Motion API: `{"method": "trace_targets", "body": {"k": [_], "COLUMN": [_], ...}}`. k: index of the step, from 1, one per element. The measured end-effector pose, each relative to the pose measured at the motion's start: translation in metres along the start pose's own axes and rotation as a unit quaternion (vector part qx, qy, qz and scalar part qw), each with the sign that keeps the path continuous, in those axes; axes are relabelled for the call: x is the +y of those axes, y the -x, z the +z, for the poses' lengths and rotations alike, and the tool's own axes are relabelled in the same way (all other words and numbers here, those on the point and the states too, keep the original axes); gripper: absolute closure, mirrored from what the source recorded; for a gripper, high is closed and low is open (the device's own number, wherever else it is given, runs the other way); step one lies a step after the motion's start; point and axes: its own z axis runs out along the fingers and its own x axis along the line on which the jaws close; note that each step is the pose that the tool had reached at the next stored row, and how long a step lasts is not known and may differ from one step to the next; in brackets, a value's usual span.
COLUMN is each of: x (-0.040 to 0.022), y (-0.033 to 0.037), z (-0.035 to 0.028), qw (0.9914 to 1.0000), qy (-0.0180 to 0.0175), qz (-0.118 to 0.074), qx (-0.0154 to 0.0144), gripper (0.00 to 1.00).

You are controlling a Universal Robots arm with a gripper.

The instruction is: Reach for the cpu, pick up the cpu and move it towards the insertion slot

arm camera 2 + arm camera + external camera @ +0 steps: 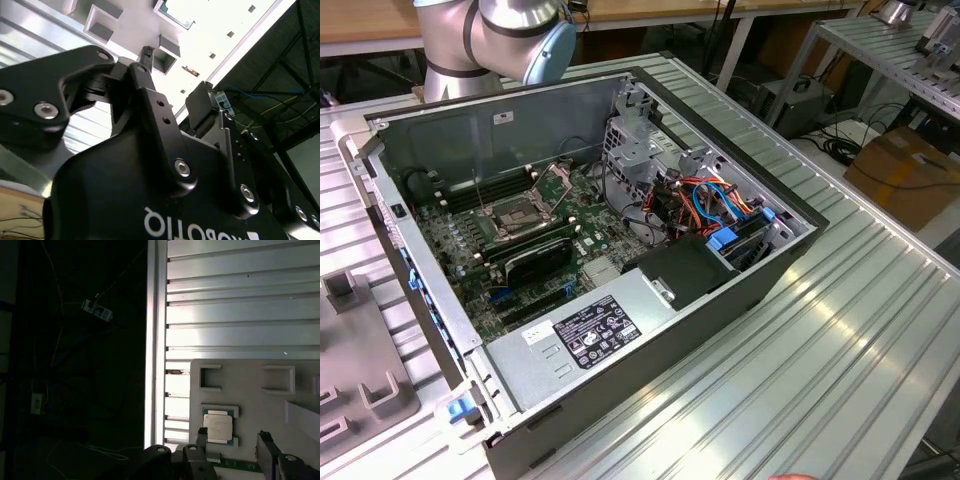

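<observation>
A ribbed aluminium table (800, 330) carries an open grey steel computer case (470, 130) laid on its side, so its green motherboard faces up and can be reached from above. The grey-and-blue jointed robot arm (490, 35) stands at the far edge of the case in the exterior view.

A pale grey moulded tray (240, 385) with raised brackets and shallow pockets lies on the table near its edge. It seems meant to hold parts at a fixed, known spot.

In the first wrist view the black two-finger gripper (233, 440) hangs above this tray. Its jaws stand wide apart with nothing held between them. One fingertip is just beside the chip's corner and the other is well off to the side, which looks like a reach not yet lined up for a grasp.

The insertion slot (515, 215), a square socket with a shiny silver frame and dark centre, sits on the motherboard. Its hinged metal plate (557, 180) is tipped up, leaving the socket bare to receive a chip.

The cpu (218, 426), a small thin square chip with a flat silvery-tan metal face, lies flat and face up in a square pocket of the tray, outside the case and not yet lifted
</observation>
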Motion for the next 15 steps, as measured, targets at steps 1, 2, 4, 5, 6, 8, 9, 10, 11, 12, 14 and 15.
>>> {"method": "trace_targets", "body": {"k": [1, 2, 4, 5, 6, 8, 9, 10, 11, 12, 14, 15], "x": [-0.0007, -0.0008, -0.001, -0.001, -0.0013, -0.0015, -0.0015, -0.0015, -0.0015, -0.0015, -0.0015, -0.0015], "y": [-0.0025, -0.0046, -0.0101, -0.0112, -0.0119, -0.0119, -0.0119, -0.0119, -0.0119, -0.0119, -0.0119, -0.0119], "z": [0.0039, 0.0075, 0.0145, 0.0163, 0.0197, 0.0228, 0.023, 0.0231, 0.0232, 0.0233, 0.0233, 0.0233], "qw": [1.0, 1.0, 1.0, 1.0, 1.0, 1.0, 1.0, 1.0, 1.0, 1.0, 1.0, 1.0], "qy": [0.0, 0.0, 0.0, 0.0, 0.0, 0.0, -0.0001, -0.0001, 0.0, 0.0004, 0.0004, 0.0004], "qz": [0.0, 0.0, 0.001, 0.002, 0.002, 0.002, 0.002, 0.002, 0.002, 0.002, 0.002, 0.002], "qx": [0.0, 0.0, 0.0, -0.0001, -0.0001, -0.0001, 0.0, 0.0, 0.0, -0.0001, -0.0004, -0.0005], "gripper": [0.39, 0.39, 0.33, 0.33, 0.33, 0.33, 0.33, 0.33, 0.33, 0.33, 0.33, 0.33]}}
